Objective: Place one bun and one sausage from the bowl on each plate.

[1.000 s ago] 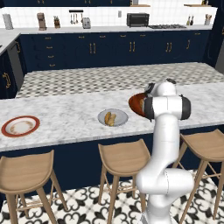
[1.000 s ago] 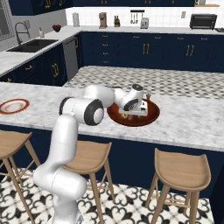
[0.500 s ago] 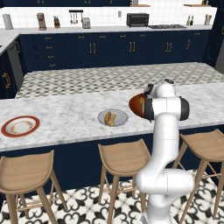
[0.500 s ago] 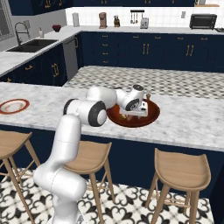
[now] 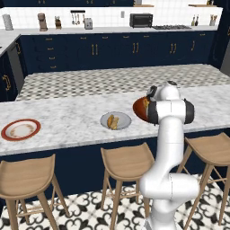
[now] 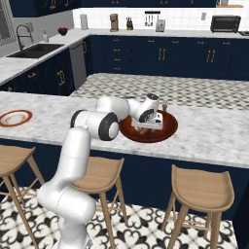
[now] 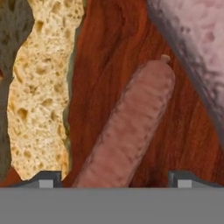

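We list a marble surface (image 5: pixel 67 121) with no legible writing, its right end cut off behind the arm; the grey plate (image 5: pixel 116 121) carrying only a bun, red-rimmed plate (image 5: pixel 20 130) well apart leftward with open room between. The bowl (image 6: pixel 148 128), half hidden, holds a bun (image 7: pixel 39 92) and sausage (image 7: pixel 129 131); our hand (image 7: pixel 114 179) stands spread, released, astride the sausage, tips cut off.

Bowl (image 7: pixel 113 65): glossy, wood-grained red-brown. Bun (image 7: pixel 39 87), left of the fingertips: porous, crumbly, matt. Sausage (image 7: pixel 127 131), between them: smooth, faintly mottled skin. Counter (image 5: pixel 72 121): polished marble.
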Robot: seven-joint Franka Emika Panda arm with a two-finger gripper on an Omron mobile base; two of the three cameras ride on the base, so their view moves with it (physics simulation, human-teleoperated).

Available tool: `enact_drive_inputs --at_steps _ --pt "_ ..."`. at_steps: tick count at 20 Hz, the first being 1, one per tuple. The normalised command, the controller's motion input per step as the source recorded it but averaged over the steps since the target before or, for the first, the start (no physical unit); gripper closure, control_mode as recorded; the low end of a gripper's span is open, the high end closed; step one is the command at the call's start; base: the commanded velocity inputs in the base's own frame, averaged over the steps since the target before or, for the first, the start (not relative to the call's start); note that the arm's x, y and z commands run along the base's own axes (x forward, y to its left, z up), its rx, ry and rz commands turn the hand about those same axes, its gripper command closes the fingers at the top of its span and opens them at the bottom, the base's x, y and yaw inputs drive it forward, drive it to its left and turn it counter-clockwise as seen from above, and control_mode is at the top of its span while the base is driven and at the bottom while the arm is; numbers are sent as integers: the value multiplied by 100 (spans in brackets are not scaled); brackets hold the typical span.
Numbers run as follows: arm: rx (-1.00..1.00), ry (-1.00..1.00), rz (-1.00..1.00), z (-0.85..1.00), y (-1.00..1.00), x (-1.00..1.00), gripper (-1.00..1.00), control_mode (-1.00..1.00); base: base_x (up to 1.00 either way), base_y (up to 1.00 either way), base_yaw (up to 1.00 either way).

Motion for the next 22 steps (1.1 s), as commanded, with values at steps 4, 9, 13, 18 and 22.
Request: enact_drive_inputs --at_steps 4,9,13,18,22 --pt "0 0 0 -49 14 12 100 -100 0 0 0" --pt "0 0 0 -59 5 2 100 -100 0 0 0" --pt "0 0 0 -53 0 0 100 -100 0 0 0" --pt "0 0 0 -25 -1 -7 100 -100 0 0 0" --pt "0 0 -6 34 0 -60 100 -100 0 0 0"
